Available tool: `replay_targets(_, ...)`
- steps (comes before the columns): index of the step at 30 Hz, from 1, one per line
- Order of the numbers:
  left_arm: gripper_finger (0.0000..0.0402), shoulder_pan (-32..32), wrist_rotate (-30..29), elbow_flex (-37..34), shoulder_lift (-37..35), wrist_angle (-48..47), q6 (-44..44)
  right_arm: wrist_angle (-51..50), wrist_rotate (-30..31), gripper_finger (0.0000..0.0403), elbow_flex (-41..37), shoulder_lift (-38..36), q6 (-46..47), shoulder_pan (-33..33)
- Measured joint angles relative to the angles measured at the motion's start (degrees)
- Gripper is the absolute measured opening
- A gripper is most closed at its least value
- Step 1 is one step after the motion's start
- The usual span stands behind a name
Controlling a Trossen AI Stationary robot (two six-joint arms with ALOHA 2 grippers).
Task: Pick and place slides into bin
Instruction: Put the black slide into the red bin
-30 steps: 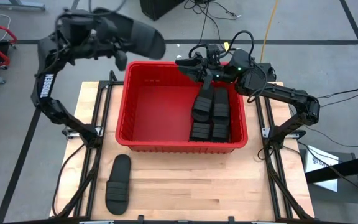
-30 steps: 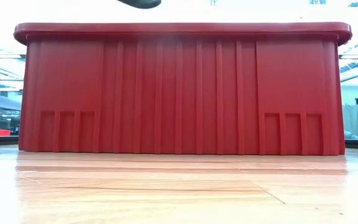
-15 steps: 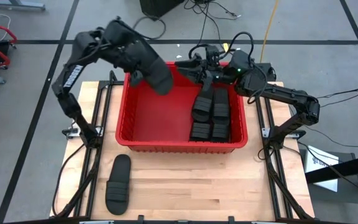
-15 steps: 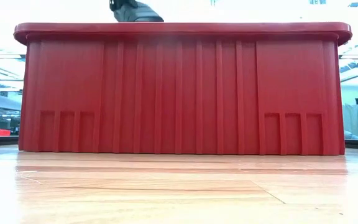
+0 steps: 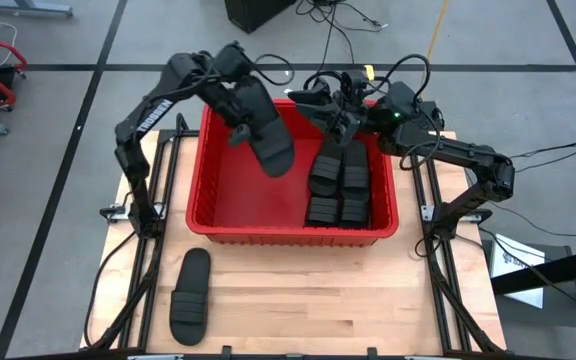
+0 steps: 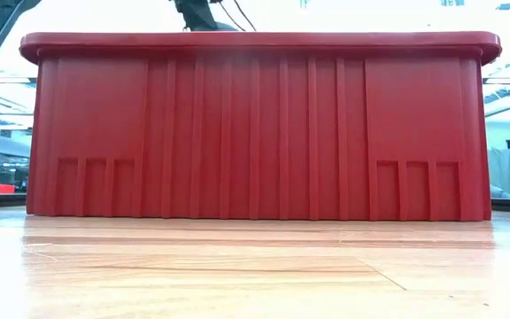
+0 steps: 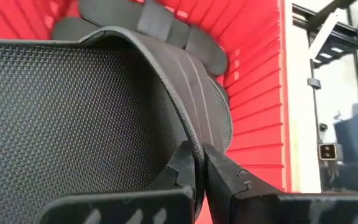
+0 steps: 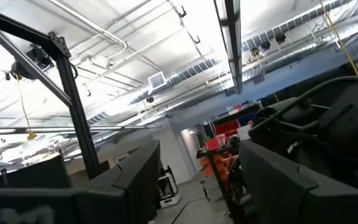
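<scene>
The left gripper [image 5: 236, 122] is hanging over the red bin [image 5: 208, 180], its fingers [image 7: 188, 163] pinched tight on the strap edge of a black slide sandal [image 5: 265, 135] that is dangling inside the bin's left half. About four slides [image 5: 340, 180] are already lying stacked in the bin's right half, and one more slide [image 5: 189, 295] is waiting on the bench [image 5: 368, 300] in front of the bin. The right gripper [image 5: 340, 110] is resting over the bin's far rim with its fingers spread and holding nothing.
</scene>
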Motion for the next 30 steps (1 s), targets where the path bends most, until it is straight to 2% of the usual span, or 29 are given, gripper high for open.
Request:
replay_targets(5, 0.0007, -1.6, 1.6, -1.7, 3.1, 0.1, 0.5, -0.2, 0.0, 0.0210, 0.0, 0.0, 1.8, 0.1)
replay_targets(14, 0.0007, -4.7, 1.8, -15.7, 3.6, 0.2, 5.7, -0.2, -0.3, 0.0210, 0.0, 0.0, 1.9, 0.8)
replay_targets(20, 0.0007, -6.7, 1.9, -22.6, 3.5, 4.7, 7.8, -1.0, -1.7, 0.0210, 0.0, 0.0, 1.7, 0.7)
replay_targets(26, 0.0007, -8.1, 5.5, -26.9, 3.5, 11.3, 7.1, -1.4, -1.7, 0.0210, 0.0, 0.0, 1.7, 0.7)
replay_targets(30, 0.0007, -8.9, 5.8, -29.5, 3.4, 14.6, 6.5, -2.4, -1.8, 0.0210, 0.0, 0.0, 1.1, 0.7)
